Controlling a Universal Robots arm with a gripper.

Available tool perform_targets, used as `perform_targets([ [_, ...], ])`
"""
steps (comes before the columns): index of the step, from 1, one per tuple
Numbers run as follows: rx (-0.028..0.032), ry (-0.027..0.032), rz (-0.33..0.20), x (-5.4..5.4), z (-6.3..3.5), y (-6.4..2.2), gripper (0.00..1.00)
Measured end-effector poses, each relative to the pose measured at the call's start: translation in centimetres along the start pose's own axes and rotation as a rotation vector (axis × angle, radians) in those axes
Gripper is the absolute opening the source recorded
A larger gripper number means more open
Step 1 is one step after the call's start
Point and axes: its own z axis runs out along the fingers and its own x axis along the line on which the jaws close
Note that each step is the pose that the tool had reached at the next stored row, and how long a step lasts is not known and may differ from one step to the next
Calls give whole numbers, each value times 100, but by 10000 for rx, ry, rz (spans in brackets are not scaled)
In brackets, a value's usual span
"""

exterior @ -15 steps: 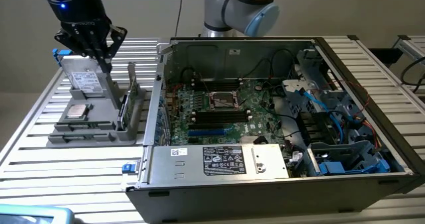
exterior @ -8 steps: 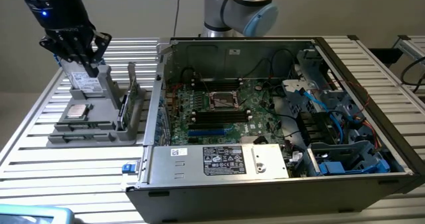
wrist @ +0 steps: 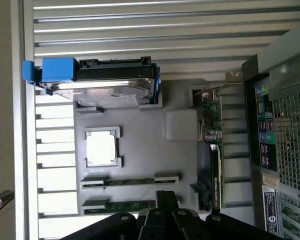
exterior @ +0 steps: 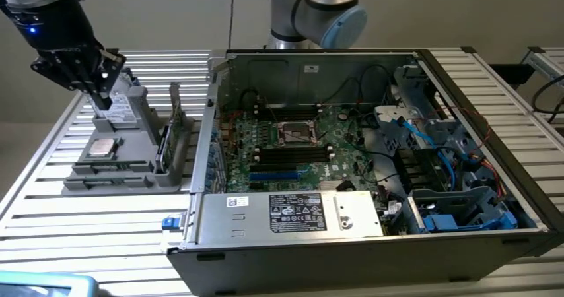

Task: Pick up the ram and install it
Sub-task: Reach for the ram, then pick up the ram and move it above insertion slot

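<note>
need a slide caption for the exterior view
Robot gripper poised above the grey parts holder beside the open computer case, motherboard exposed.

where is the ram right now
The ram lies in the gray holder, next to the processor, on the exterior view's left of the computer case.

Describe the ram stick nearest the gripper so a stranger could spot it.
Start at the gray tray beside the computer case. Next to its silver processor lie two parallel green sticks. The ram is the outer one, closest to the gripper.
</note>
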Motion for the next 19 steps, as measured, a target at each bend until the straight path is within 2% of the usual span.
perform_targets([
  [5, 0, 1, -18, 226, 85, -21, 11],
  [7, -2, 4, -70, 274, 119, -27, 11],
  [11, -10, 18, -369, 285, 192, -36, 11],
  [19, -12, 19, -389, 285, 194, -36, 11],
])
